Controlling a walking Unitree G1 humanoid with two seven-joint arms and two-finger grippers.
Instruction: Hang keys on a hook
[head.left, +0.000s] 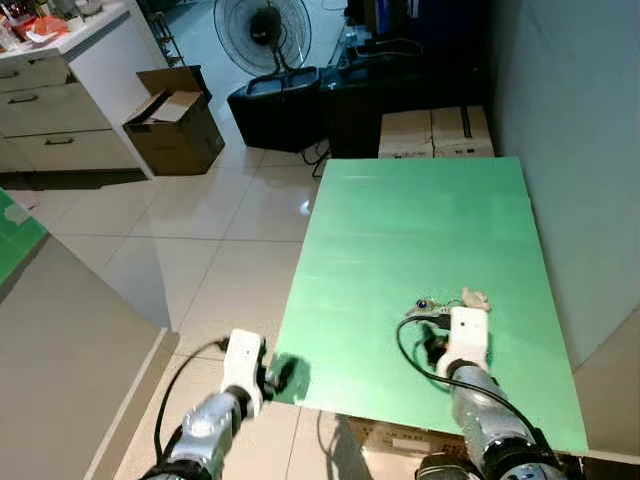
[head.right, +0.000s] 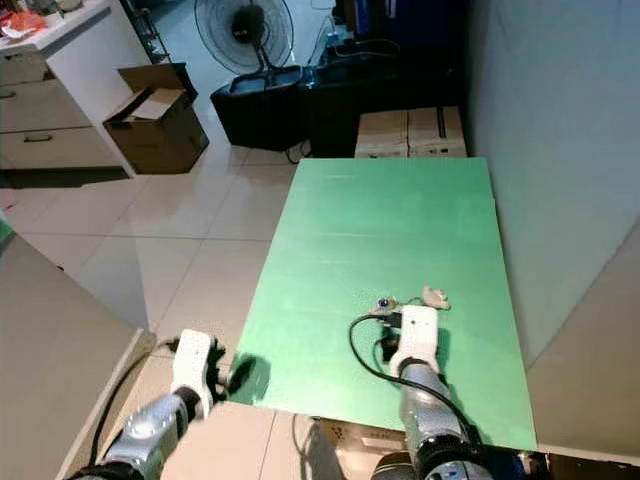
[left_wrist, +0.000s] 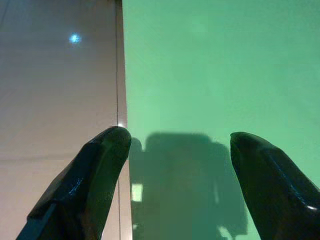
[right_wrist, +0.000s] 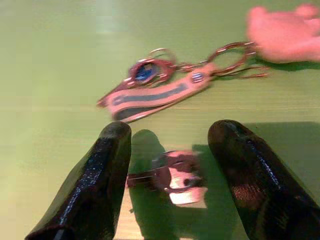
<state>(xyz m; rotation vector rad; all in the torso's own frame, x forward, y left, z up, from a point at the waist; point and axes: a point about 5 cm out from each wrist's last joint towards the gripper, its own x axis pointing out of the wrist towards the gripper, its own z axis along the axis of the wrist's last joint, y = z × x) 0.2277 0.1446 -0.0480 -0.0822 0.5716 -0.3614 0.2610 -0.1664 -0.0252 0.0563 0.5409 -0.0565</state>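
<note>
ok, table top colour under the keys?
Green. The table top shows best in the left eye view, with the keys just ahead of the right gripper.

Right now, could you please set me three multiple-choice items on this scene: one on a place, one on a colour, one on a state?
1. Where do the keys lie?
A. on the tiled floor
B. on the green table
C. in the cardboard box

2. What colour is the table top?
A. green
B. white
C. black

3. How are the right gripper fingers?
A. shut on the keys
B. shut on nothing
C. open, above the table

Answers:
1 B: the keys rest on the green top just ahead of the right gripper.
2 A: both eye views show a green surface.
3 C: the right wrist view shows a gap between the two black fingers, with a small metal piece on the table between them.
</note>
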